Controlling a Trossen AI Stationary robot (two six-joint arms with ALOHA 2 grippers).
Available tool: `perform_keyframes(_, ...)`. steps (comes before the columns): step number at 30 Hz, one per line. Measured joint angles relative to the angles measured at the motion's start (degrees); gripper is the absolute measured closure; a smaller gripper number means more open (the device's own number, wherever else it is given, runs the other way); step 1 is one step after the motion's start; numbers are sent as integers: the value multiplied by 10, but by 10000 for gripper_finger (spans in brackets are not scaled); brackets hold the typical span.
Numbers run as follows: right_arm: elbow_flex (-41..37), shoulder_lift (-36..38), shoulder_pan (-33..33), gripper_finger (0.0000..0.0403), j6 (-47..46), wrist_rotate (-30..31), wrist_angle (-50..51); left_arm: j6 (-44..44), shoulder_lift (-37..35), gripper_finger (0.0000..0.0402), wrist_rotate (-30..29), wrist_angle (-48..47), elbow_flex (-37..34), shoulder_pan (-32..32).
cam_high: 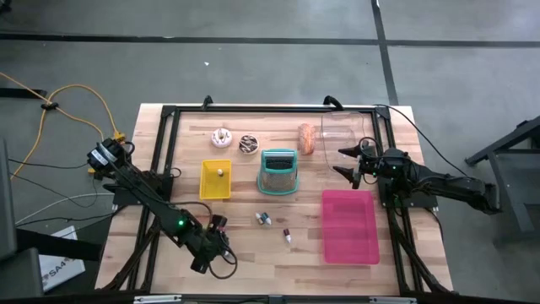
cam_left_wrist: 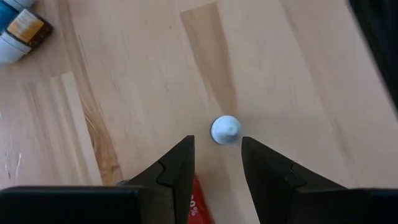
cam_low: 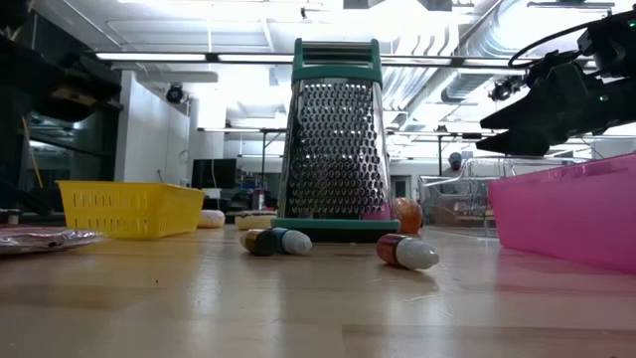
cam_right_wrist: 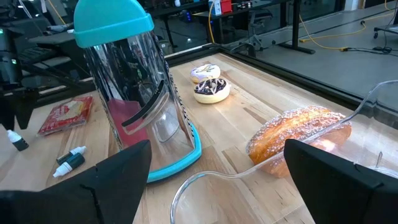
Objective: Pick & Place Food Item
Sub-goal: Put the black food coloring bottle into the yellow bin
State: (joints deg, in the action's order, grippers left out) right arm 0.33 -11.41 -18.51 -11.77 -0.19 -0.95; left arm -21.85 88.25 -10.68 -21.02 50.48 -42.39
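Note:
My left gripper (cam_high: pixel 221 245) hangs low over the table's near left part, tilted down, fingers open (cam_left_wrist: pixel 216 146). A small white round thing (cam_left_wrist: pixel 225 129) lies on the wood just past its fingertips. A strip of a red snack packet (cam_left_wrist: pixel 195 204) shows below the gap; the packet (cam_right_wrist: pixel 65 115) lies flat on the table. Two donuts (cam_high: pixel 222 136) (cam_high: pixel 248 144) and a bread roll (cam_high: pixel 306 139) rest on the table's far part. My right gripper (cam_high: pixel 356 162) waits open at the far right, beside the roll (cam_right_wrist: pixel 298 134). My left gripper stands over the red packet's edge (cam_left_wrist: pixel 195 204); it does not touch the packet. The white round thing lies clear of both fingertips.
A teal grater (cam_high: pixel 278 171) stands mid-table, with a yellow basket (cam_high: pixel 216 180) to its left and a pink tray (cam_high: pixel 349 225) at the near right. A clear container (cam_high: pixel 346 131) lies by my right gripper. Small bottles (cam_high: pixel 264 219) (cam_high: pixel 288 237) lie near the centre.

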Motion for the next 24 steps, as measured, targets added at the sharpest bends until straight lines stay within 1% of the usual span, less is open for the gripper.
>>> perform_keyframes(12, 0, 0, 0, 46, 0, 0, 0, 0, 17, 275, -3, 5, 0, -1)
perform_keyframes(17, 0, 0, 0, 46, 0, 0, 0, -5, 30, 275, 9, 14, 0, -2)
perform_keyframes(24, 0, 0, 0, 46, 0, 0, 0, -5, 33, 275, 11, 20, 0, -2)
